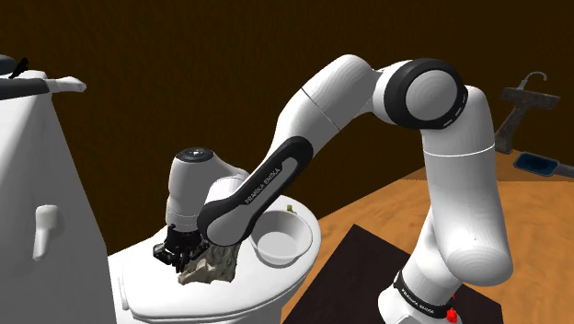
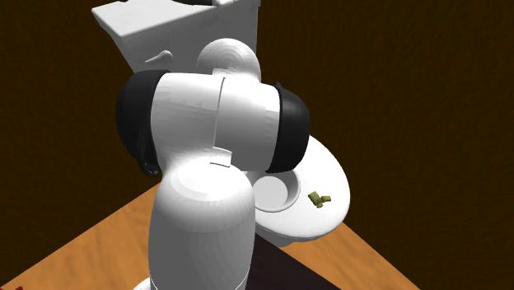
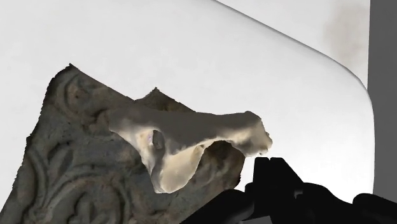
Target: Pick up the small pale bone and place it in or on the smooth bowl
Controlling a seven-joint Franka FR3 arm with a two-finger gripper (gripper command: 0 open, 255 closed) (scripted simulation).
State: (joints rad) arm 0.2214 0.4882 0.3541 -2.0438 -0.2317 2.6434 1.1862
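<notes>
In the shoulder view the arm bends down over one white toilet lid (image 1: pixel 138 271). The gripper (image 1: pixel 179 250) sits low at the edge of one carved stone slab (image 1: pixel 216 265) that lies on the lid. Just beside the slab, toward this view's right, stands one smooth white bowl (image 1: pixel 281 241). One small olive scrap (image 1: pixel 293 210) lies near the bowl's far rim. The tank (image 1: pixel 37 156) rises at the left, and one dark mat (image 1: pixel 359 267) lies on the wood floor.

In the second exterior view the arm's bulky white and black joints cover the middle. Beyond them, part of the bowl shows on the lid, with the olive scrap lying apart from it.

The wrist view brings in one small pale bone (image 3: pixel 191 133), resting across the slab's patterned face. One end of the bone reaches past the slab's edge, right beside the black of the gripper. Whether the gripper is apart, together or clamped on the bone cannot be told.
</notes>
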